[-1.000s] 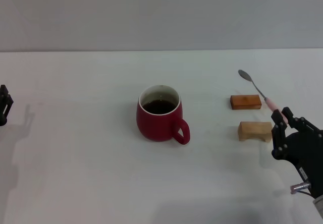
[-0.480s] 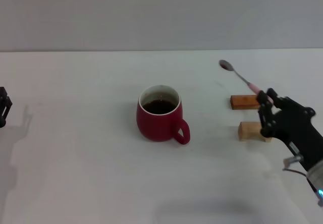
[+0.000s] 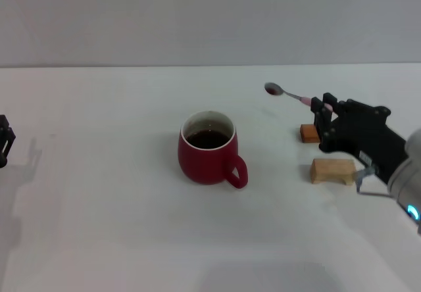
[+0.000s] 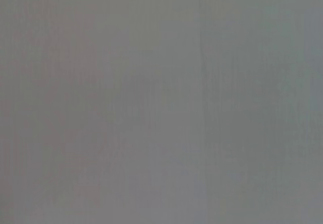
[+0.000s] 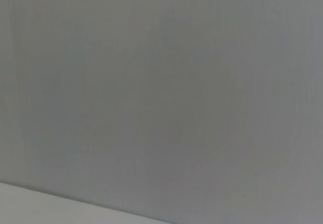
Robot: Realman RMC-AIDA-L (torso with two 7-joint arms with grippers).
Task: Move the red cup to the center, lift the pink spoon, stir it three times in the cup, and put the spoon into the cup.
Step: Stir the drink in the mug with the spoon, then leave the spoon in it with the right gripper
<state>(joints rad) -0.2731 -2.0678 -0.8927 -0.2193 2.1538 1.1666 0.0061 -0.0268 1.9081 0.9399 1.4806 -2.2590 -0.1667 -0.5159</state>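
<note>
A: Where is the cup (image 3: 207,148) sitting?

B: At the frame's center on the table (image 3: 112,226), liquid (image 3: 207,139) lying inside it.

A: And the spoon (image 3: 287,95)?

B: It is hanging upper right of the cup, off the table, in the right gripper (image 3: 324,108). 2 blocks are lying right of center: block 1 (image 3: 308,133) behind block 2 (image 3: 333,171). The left gripper (image 3: 4,141) is sitting at the left edge.

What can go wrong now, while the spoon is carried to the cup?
The right gripper holds the pink spoon only at its handle end, so it may tilt or slip. The red cup holds dark liquid well below its rim; a fast entry may splash it. The arm passes over two wooden blocks and may knock them.
</note>
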